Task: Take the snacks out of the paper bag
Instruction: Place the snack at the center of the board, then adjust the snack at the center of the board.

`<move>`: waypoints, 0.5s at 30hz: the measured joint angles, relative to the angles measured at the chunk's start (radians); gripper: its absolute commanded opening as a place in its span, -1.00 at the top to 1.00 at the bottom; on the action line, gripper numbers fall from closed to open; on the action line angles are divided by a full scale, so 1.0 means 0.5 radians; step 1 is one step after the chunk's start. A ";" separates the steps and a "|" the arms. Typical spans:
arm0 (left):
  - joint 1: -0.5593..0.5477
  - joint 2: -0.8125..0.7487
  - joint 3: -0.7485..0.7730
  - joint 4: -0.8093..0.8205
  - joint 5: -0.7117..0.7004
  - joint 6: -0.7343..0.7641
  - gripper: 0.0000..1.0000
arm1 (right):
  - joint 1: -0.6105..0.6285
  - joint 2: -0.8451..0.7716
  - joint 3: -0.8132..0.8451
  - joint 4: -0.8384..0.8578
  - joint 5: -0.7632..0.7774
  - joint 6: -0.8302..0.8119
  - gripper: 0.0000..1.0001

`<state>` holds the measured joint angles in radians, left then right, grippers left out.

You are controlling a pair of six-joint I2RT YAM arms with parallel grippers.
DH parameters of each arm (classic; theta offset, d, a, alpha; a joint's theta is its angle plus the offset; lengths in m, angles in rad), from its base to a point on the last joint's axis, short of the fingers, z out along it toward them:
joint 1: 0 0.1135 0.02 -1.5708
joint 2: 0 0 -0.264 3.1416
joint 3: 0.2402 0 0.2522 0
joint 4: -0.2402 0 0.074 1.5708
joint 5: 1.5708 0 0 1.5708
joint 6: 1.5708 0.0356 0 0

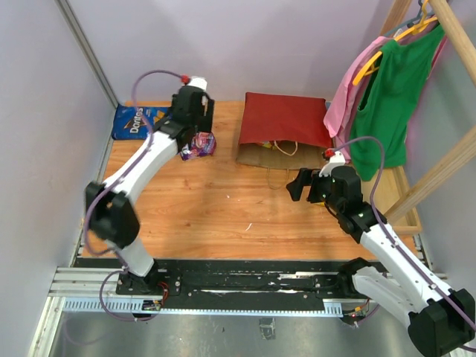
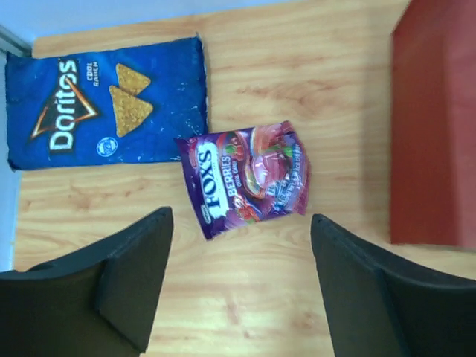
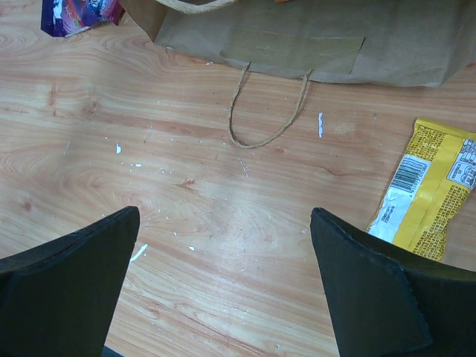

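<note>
Red outside and brown kraft within, the paper bag (image 1: 286, 119) lies flat at the far middle of the desk (image 1: 223, 216), its open mouth facing 6 o'clock in the top view, towards the arm bases. One twisted handle (image 3: 256, 143) loops out of that mouth onto the wood.

From the right pincer (image 3: 224, 214) the mouth lies straight ahead at 12 o'clock and near, with its edge running across from 9 to 3. This pincer is released and empty, with bare wood between its fingers. The right arm is clearly the nearer one to the opening, so I judge any reach into the bag to be its job. A fleck of orange shows at the mouth, too small to name.

A yellow packet (image 3: 428, 186) already lies out on the desk at about 3 o'clock of the right pincer, its long axis slanting from 1 to 7.

The left pincer (image 2: 239, 217) hangs well off at 9 o'clock of the bag, spread wide and holding nothing. The Fox's packet (image 2: 245, 178) lies flat on the desk under it, and the blue Doritos bag (image 2: 104, 104) lies at 10 o'clock of that packet, its corner touching or just overlapping it. Both are outside the bag.
</note>
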<state>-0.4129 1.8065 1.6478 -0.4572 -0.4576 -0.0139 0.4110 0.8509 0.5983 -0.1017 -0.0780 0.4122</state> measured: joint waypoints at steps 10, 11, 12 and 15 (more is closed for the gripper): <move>0.105 -0.414 -0.763 0.654 0.245 -0.356 0.99 | 0.000 -0.008 -0.097 0.008 -0.024 0.002 -1.00; 0.127 -0.330 -0.792 0.668 0.281 -0.375 0.99 | 0.000 -0.015 -0.106 0.007 -0.023 0.003 -1.00; 0.147 -0.267 -0.816 0.677 0.317 -0.391 0.99 | 0.000 -0.027 -0.111 0.000 -0.022 0.003 -1.00; 0.217 -0.115 -0.838 0.707 0.456 -0.449 0.99 | 0.000 -0.101 -0.140 -0.005 -0.009 0.002 -0.98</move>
<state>-0.3042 1.7489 1.2289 -0.1036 -0.2295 -0.2386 0.4110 0.8001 0.5285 -0.1040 -0.0826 0.4133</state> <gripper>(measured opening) 0.011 0.996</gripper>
